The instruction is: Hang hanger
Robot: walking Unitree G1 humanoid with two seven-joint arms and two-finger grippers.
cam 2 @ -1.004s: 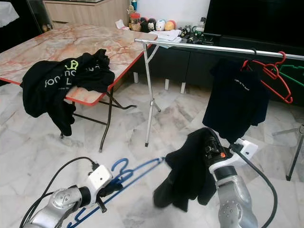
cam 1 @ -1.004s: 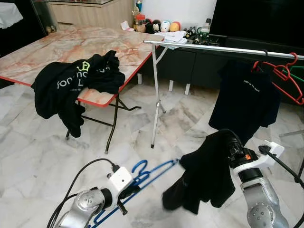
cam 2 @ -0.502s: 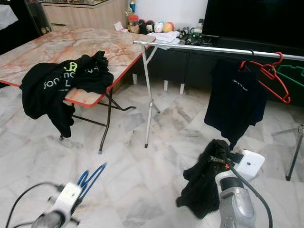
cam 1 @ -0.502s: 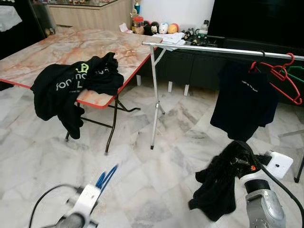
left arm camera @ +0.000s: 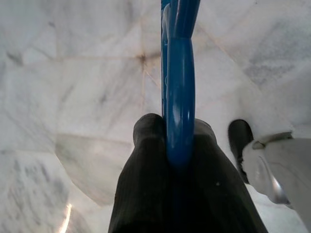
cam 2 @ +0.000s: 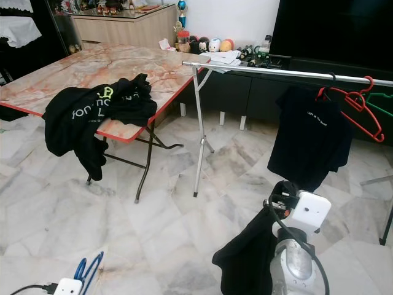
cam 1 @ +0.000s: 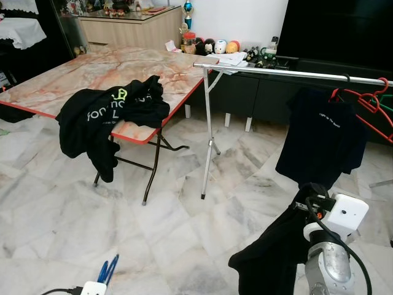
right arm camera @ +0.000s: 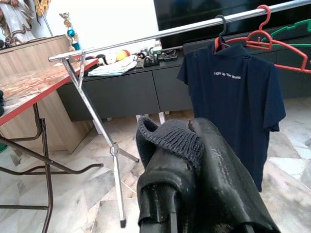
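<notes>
Marble floor (cam 1: 184,227), rail (cam 1: 295,74) w/ hung shirt (cam 1: 319,138): left pincer (left arm camera: 177,141) clamps blue hanger (left arm camera: 179,73) low; right pincer (right arm camera: 194,160) grips black garment (cam 1: 276,252); step prob. garment-off-hanger, next needs hanging empty hanger on rail.

A folding table (cam 1: 73,74) is set at ten o'clock, with a garment (cam 1: 104,117) draped over its near edge. A clothes rail (cam 1: 288,74) is placed at one o'clock, right of the table, with a T-shirt (cam 1: 322,138) and hangers (cam 1: 368,104) hung on it. A cabinet (cam 1: 270,92) carrying small items (cam 1: 212,46) is seen behind the rail.
</notes>
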